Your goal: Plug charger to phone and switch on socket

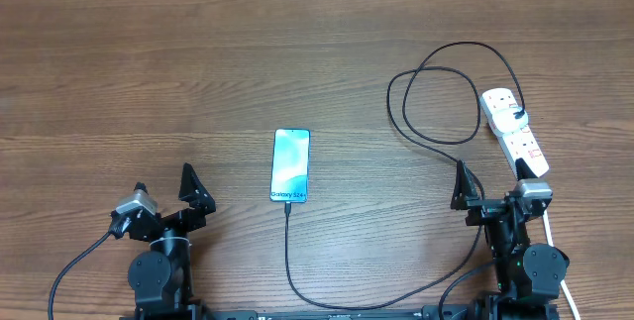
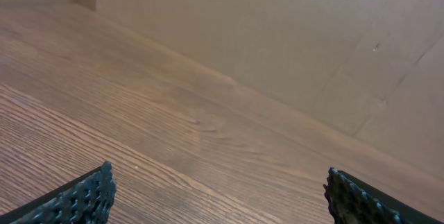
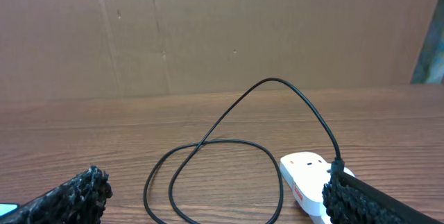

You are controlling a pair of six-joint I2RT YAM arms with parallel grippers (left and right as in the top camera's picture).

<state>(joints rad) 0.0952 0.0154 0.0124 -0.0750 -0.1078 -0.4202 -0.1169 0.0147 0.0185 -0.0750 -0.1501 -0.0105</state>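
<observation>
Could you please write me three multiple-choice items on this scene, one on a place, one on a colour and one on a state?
1. Where does the phone lie?
A. To the left of the socket
B. On top of the socket
C. Inside a pincer

2. What colour is the charger cable?
A. White
B. Red
C. Black

3. How do the left pincer and right pincer stand?
A. Both shut on the charger
B. Both open, gripping nothing
C. Left shut on the phone

Answers:
1 A: the overhead view shows it well apart from the socket, on its left.
2 C: it runs as a thin black line.
3 B: each wrist view shows its fingers spread wide.
</observation>
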